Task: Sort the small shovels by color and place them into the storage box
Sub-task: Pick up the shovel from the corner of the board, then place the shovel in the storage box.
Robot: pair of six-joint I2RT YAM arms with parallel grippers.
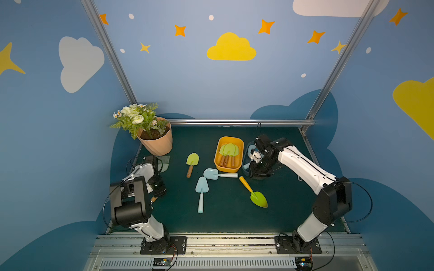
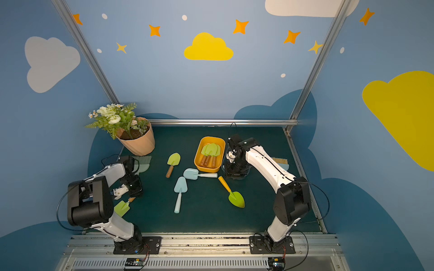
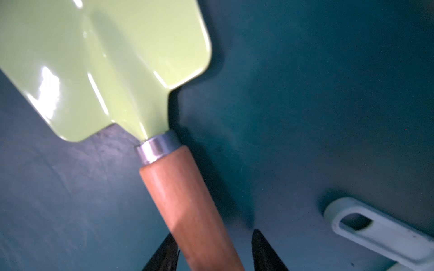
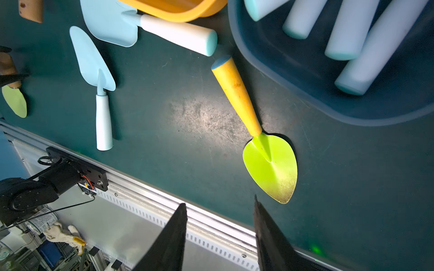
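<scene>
Left wrist view: left gripper (image 3: 214, 233) jaws straddle the handle of the green shovel (image 3: 105, 58), unclamped, at the tabletop's (image 3: 305, 117) near left corner. Right gripper (image 4: 220, 200) jaws stand apart, empty, by the blue box (image 4: 352, 115).

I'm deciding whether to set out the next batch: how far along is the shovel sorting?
Done: three green shovels in the yellow box, several blue ones in the blue box. In hand: the left gripper straddles the handle of a green shovel; the right gripper is empty. Left: two blue shovels and two more green shovels on the mat.
</scene>
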